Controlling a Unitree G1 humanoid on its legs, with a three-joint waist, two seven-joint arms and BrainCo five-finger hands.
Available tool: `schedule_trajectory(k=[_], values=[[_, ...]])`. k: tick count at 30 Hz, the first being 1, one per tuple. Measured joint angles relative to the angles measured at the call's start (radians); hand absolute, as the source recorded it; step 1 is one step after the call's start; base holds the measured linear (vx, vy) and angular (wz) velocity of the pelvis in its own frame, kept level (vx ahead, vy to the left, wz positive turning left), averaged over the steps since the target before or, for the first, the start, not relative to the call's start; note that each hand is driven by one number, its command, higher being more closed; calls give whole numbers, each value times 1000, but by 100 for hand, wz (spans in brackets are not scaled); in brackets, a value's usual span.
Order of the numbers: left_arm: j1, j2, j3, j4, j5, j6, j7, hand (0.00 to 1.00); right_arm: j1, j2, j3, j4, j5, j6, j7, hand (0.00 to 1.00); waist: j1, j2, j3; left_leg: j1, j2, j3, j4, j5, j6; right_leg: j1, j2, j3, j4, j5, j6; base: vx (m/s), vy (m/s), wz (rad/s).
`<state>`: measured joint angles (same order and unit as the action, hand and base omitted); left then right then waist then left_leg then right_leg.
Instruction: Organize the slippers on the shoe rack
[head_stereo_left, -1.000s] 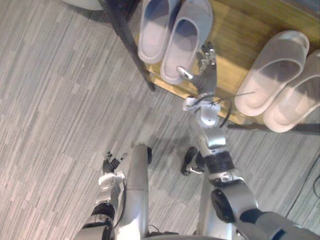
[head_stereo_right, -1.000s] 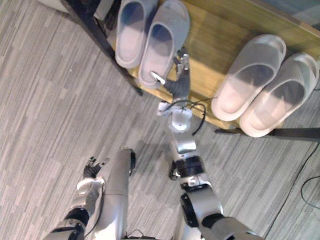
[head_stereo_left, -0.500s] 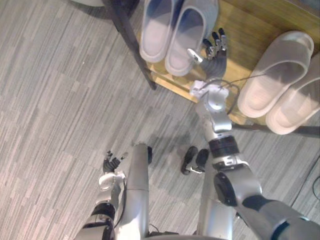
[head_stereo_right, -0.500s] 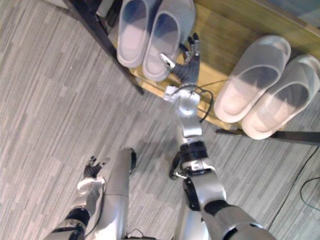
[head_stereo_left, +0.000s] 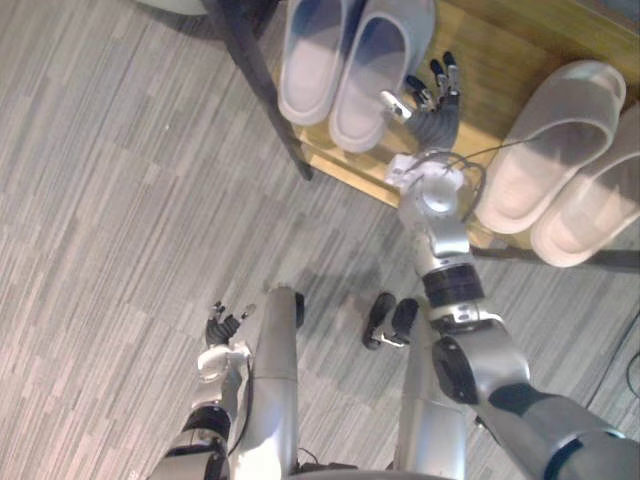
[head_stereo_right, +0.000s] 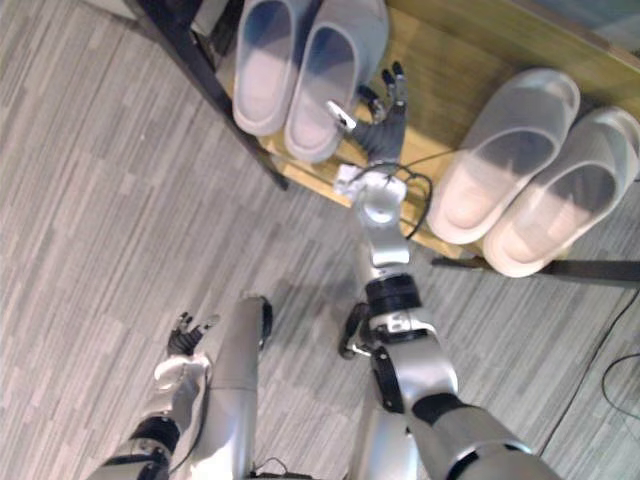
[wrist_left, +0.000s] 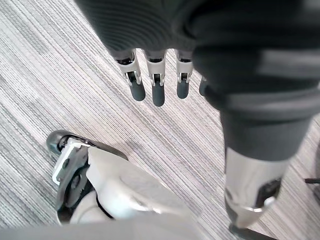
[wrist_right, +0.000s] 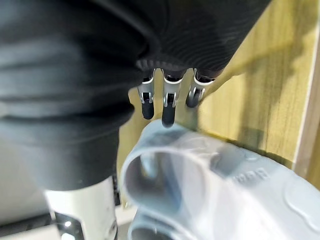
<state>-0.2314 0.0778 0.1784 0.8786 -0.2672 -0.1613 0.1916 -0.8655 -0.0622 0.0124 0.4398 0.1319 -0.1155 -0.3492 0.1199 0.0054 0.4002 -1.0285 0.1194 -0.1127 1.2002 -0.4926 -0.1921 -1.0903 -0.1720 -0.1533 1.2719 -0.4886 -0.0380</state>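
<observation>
**Left eye view.** Two pairs of slippers sit on the wooden shelf (head_stereo_left: 490, 60), whose grain runs along the plank. The grey pair (head_stereo_left: 345, 60) lies at the left end, the two side by side. They are smooth moulded foam with broad straps, heels toward the robot. The pale pair (head_stereo_left: 545, 150), a milky beige with broad straps, lies well apart to the right, also side by side. Any print on them is too small to tell here. The right hand (head_stereo_left: 432, 112) is over the shelf between the pairs, just beside the nearer grey slipper's heel. Its fingers (head_stereo_left: 442, 88) are straight and a little fanned, holding nothing. The thumb (head_stereo_left: 393, 103) juts toward that heel, but I cannot tell whether it touches. The left hand (head_stereo_left: 222, 330) hangs low over the floor, far from the shelf.

**Right eye view.** A black post (head_stereo_right: 195, 75) slants past the shelf's left end, beside the grey pair. The shelf's front edge shows as a lighter strip. The floor (head_stereo_right: 90, 200) is grey carpet in thin streaks.

**Left wrist view.** The left hand's fingers hang straight and relaxed, close together in a row over the streaked carpet, with nothing in them.

**Right wrist view.** The right hand's straight fingers point down just above the arched strap (wrist_right: 200, 152) of a grey slipper, a smooth matt hoop with a hollow under it. There are raised marks on the slipper's side, too blurred to read. Yellow wood grain shows behind.
</observation>
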Motion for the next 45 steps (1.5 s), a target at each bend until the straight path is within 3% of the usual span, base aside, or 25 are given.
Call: schedule_trajectory(k=[4,10,14,20,24,27,30,36,41,45], values=[[54,-15,-10,-28,11,1,-24,0,188,-29,67,-179,-76,0,34,0,-14,0,-2,157,15,42,-135,43,15,144,14,5,-127,36,23,20,-14,-9],[102,-25,-93,-20,82,20,-69,0,505,-57,127,-341,-146,0,106,0,-40,-3,-42,369,27,103,-351,112,34,340,23,2,-330,117,17,49,32,-9],[172,-61,-150,1,130,27,-91,0,768,-56,157,-407,-213,0,180,0,-63,-8,-126,560,26,166,-545,169,55,506,34,18,-510,177,38,123,92,-17],[228,-99,-257,48,203,48,-128,0,1055,-36,89,-412,-248,-2,256,0,-72,-33,-238,767,14,226,-783,253,75,690,44,29,-723,257,62,93,82,-11],[253,-97,-257,78,261,60,-136,0,1125,31,-14,-194,-224,-1,280,0,-87,-42,-302,897,2,260,-953,323,75,792,51,36,-848,308,73,50,52,-10],[254,-94,-278,112,280,61,-135,0,1128,31,-70,0,-161,4,288,0,-97,-18,-331,969,-9,285,-1061,370,82,846,58,51,-931,349,82,17,51,-18],[251,-82,-294,136,289,60,-136,0,1117,29,-124,185,-148,8,290,0,-114,6,-346,1005,-9,300,-1111,388,86,886,71,65,-1005,389,89,-3,52,-18],[236,-49,-380,155,304,59,-139,0,1078,21,-204,382,-62,8,293,0,-122,5,-346,1054,-8,324,-1143,395,92,958,97,105,-1130,467,96,-5,37,-19],[205,-30,-573,135,305,58,-142,0,1071,19,-222,416,-13,4,302,0,-127,7,-347,1072,-19,322,-1153,399,98,1009,97,107,-1213,512,104,0,30,-2],[186,-12,-777,-61,306,45,-158,0,1059,18,-247,452,-3,-2,305,0,-137,9,-348,1093,-28,318,-1164,400,99,1034,95,106,-1234,519,105,6,23,1]])
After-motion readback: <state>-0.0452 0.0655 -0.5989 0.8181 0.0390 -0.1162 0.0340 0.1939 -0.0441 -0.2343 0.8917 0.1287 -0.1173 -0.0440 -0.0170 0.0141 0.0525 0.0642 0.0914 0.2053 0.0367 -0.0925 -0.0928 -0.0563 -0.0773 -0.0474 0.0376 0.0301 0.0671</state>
